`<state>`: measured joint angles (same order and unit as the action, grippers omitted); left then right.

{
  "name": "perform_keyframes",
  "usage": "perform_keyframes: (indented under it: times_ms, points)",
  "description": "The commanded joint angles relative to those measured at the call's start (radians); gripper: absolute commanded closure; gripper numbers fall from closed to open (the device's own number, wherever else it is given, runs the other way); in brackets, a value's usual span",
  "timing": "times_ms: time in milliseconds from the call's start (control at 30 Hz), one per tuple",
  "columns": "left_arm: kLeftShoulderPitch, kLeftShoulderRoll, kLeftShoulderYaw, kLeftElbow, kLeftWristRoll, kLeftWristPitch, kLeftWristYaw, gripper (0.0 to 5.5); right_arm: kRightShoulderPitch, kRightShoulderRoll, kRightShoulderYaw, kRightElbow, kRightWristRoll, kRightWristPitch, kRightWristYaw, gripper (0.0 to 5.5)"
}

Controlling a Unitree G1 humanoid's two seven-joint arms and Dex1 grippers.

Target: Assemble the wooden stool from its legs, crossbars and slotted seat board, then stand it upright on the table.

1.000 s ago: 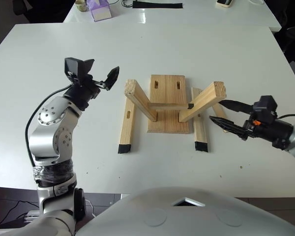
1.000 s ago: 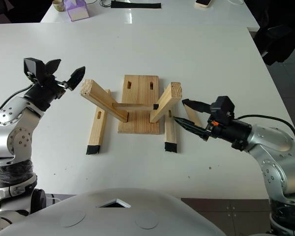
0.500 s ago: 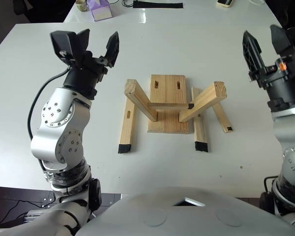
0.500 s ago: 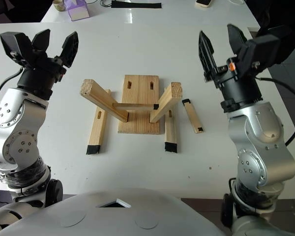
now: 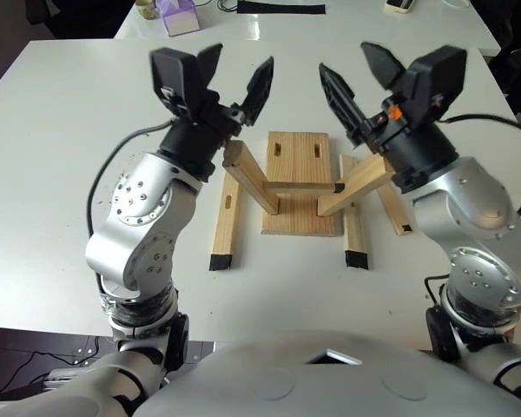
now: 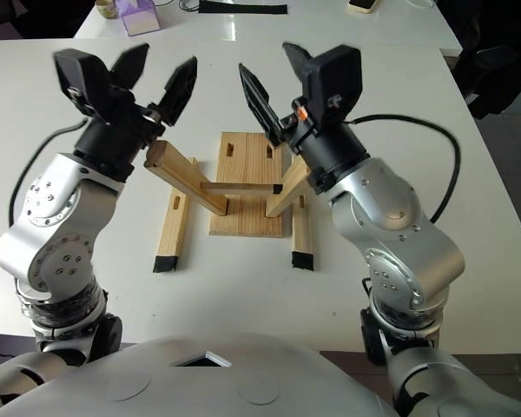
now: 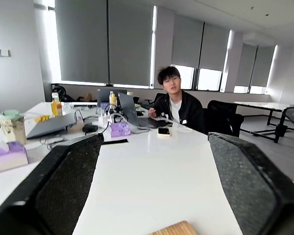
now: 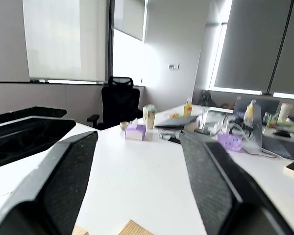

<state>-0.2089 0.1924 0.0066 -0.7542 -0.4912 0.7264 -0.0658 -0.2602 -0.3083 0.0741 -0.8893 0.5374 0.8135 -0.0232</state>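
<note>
The slotted seat board (image 5: 300, 152) lies flat mid-table. On it rests a tilted frame: two legs (image 5: 247, 176) (image 5: 362, 178) joined by a crossbar (image 5: 299, 186). A loose leg (image 5: 224, 222) lies to the board's left and another leg (image 5: 355, 233) to its right. A short crossbar (image 5: 393, 209) lies further right. My left gripper (image 5: 237, 71) is raised above the frame's left leg, fingers (image 7: 68, 183) spread open and empty. My right gripper (image 5: 358, 74) hangs above the right leg, its fingers (image 8: 213, 183) also open and empty.
The white table (image 5: 61, 156) has free room on both sides and at the front. A second table behind carries a purple tissue box (image 5: 175, 17), a cup (image 5: 142, 9), a black strip (image 5: 280, 9) and a phone (image 5: 398, 5).
Both arms have swung inward from the table's sides and now hang close together over the frame. Both stay open. The wooden parts have not moved.
</note>
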Motion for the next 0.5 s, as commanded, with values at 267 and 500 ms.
perform_keyframes:
  times_ms: [267,500]
  points:
    - [-0.132,-0.042,0.092,0.056,0.011,-0.027,0.062,1.53,-0.125,0.091,-0.088,0.021,-0.091,-0.158,-0.042,2.40]
    - [0.337,0.104,0.126,-0.026,0.246,-0.103,0.047,0.92,0.267,0.053,-0.275,-0.042,-0.335,-0.185,-0.132,2.24]
